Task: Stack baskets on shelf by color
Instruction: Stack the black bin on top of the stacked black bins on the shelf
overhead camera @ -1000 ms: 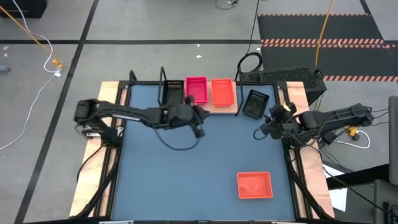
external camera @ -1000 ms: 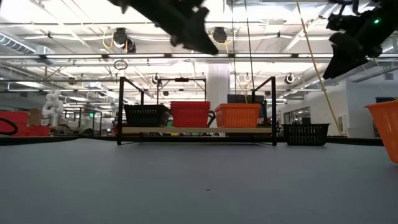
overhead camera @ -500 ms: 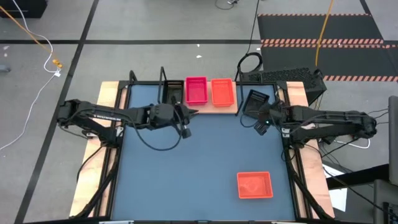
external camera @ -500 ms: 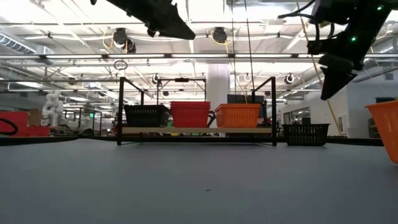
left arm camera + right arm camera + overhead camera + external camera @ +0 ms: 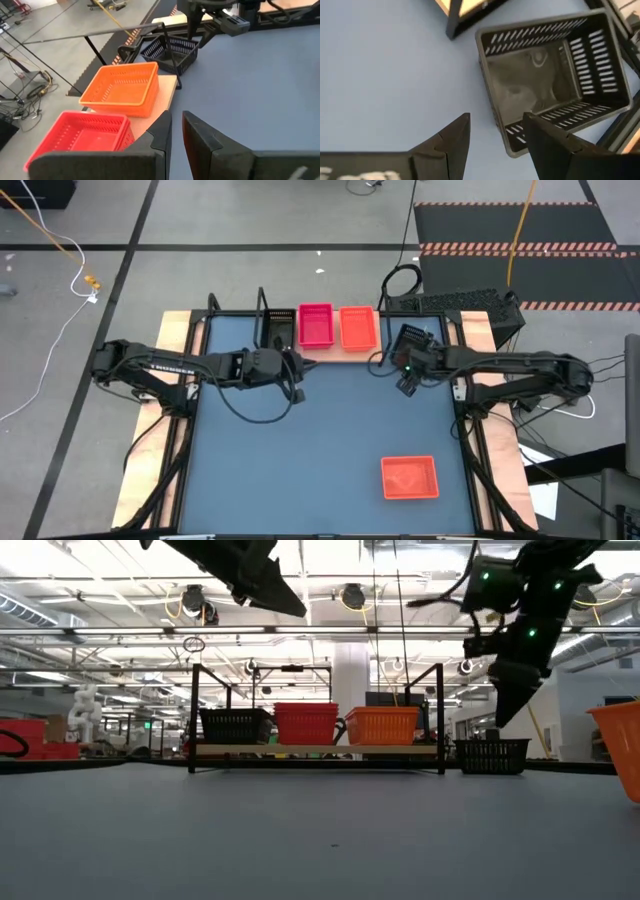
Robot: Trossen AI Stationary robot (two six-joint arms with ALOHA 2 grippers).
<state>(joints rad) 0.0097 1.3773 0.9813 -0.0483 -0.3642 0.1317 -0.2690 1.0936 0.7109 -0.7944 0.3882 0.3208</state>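
Big open stretch of blue tabletop (image 5: 320, 440) across the middle and near-left, nothing standing on it there. Only obstacle near side: orange-red basket (image 5: 410, 477) at near right.

Far edge is crowded: shelf (image 5: 372, 356) carries a black basket (image 5: 277, 327), pinkish-red basket (image 5: 316, 325) and orange basket (image 5: 358, 327) side by side, filling its width. Black wire uprights (image 5: 193, 715) at both ends block side entry; from above it's clear.

Loose black basket (image 5: 412, 340) sits just right of the shelf's right upright, tight gap between. Right gripper (image 5: 405, 383) hangs above its near-left edge, fingers spread. Left gripper (image 5: 296, 392) is high in front of the shelf's left part, nearly closed, empty.
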